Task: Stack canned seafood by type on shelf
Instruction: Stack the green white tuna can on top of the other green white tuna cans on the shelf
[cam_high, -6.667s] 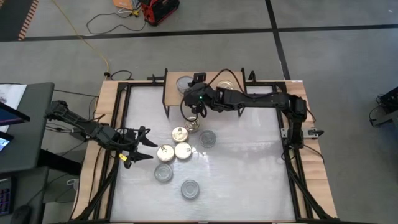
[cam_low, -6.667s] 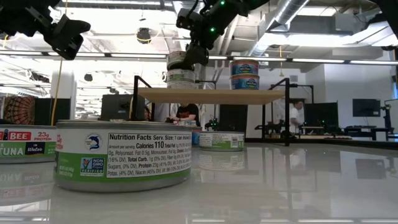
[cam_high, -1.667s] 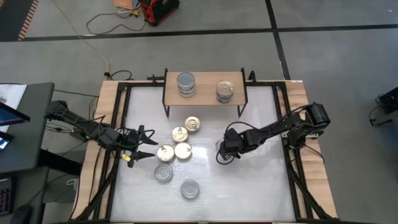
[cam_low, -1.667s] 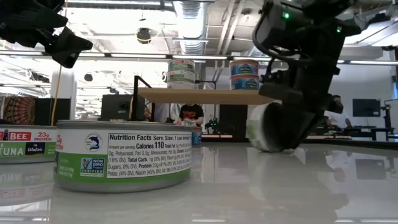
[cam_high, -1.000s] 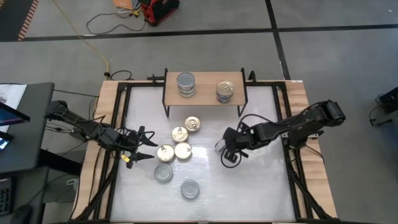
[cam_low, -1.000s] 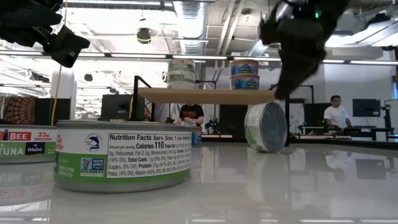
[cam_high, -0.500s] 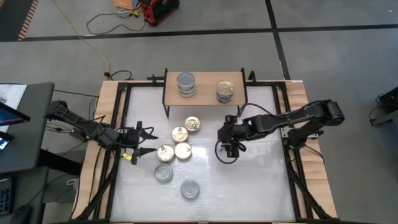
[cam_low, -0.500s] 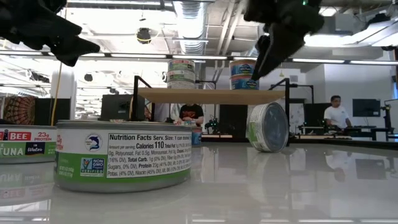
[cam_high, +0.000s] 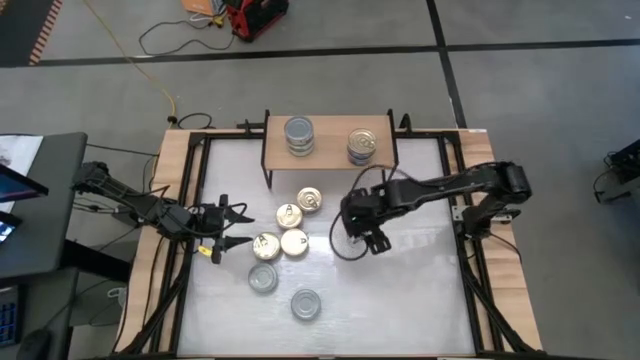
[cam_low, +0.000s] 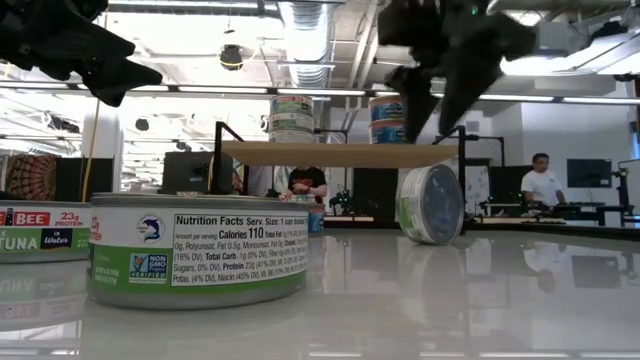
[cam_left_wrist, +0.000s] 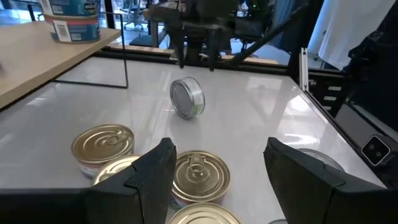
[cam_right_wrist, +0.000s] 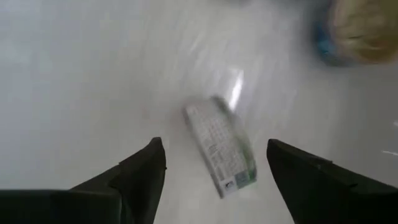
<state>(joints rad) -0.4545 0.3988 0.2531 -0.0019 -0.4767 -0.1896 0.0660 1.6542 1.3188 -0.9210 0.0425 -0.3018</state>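
Tins of fish, scattered across a glossy white tabletop (cam_high: 400, 290) in front of a low light-wood shelf (cam_high: 328, 146) on thin black legs. On the shelf, two short stacks: a silver-lidded stack (cam_high: 298, 136) at one end, a gold-lidded stack (cam_high: 362, 145) with blue-and-white labels at the other. Just in front of the shelf, a cluster of four gold pull-tab tins (cam_high: 287, 229); farther from the shelf, two silver-lidded tins (cam_high: 283, 291). Nearest the low camera, a green-labelled tin (cam_low: 198, 248) printed "Nutrition Facts", "Calories 110", "Protein 23g" and a "NON GMO" badge; beside it, another tin (cam_low: 42, 234) reading "BEE", "TUNA", "23g protein". To the right of the cluster, one green-labelled tin (cam_low: 431, 204) tipped on its edge, round lid facing sideways, resting on the table and gripped by nothing. Directly above that tipped tin, the right gripper (cam_high: 358, 230), dark fingers spread wide and empty. On the side of the cluster away from the tipped tin, the left gripper (cam_high: 222, 229), fingers parted, holding nothing, hovering above the table. Beyond the shelf in the low view, a seated person (cam_low: 540, 187) in a white top.
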